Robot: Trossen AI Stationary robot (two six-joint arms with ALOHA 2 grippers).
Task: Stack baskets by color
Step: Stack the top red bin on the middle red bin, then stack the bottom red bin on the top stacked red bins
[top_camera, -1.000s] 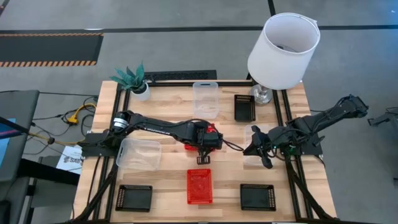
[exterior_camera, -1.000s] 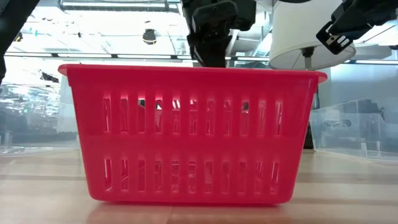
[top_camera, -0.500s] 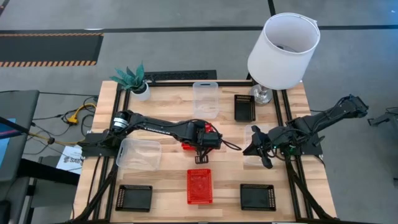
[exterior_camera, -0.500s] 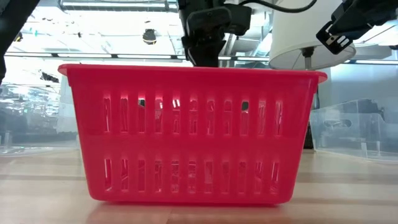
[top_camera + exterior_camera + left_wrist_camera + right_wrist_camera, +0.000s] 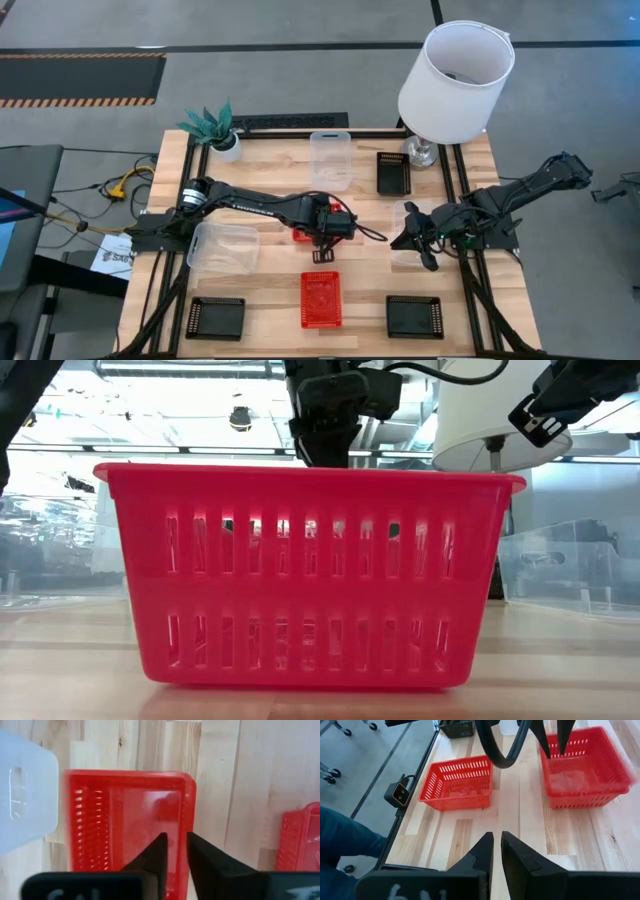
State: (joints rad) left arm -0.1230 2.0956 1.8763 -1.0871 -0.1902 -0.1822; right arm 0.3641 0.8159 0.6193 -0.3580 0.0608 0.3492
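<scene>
A red basket (image 5: 120,820) rests on its bottom at the table's middle (image 5: 300,236), also seen in the right wrist view (image 5: 585,770). My left gripper (image 5: 176,836) points down over it, open, one finger inside and one outside the wall facing the near edge. A second red basket (image 5: 320,298) stands on the table near the front edge and fills the low view (image 5: 310,575). My right gripper (image 5: 496,836) waits at the right (image 5: 400,240), open by a narrow gap with nothing between its fingers, over a clear basket (image 5: 408,250). My left gripper's fingers come from above and stand on either side of the red basket's near wall (image 5: 190,800), a gap showing between them. I cannot tell whether either finger touches the wall. The basket sits flat on the table.
Clear baskets (image 5: 222,248) stand at the far middle (image 5: 330,160) and at the left under my left arm. Black baskets sit at the far right (image 5: 393,172), front left (image 5: 215,317) and front right (image 5: 415,316). A white lamp (image 5: 455,80) and a small plant (image 5: 215,128) stand at the far corners.
</scene>
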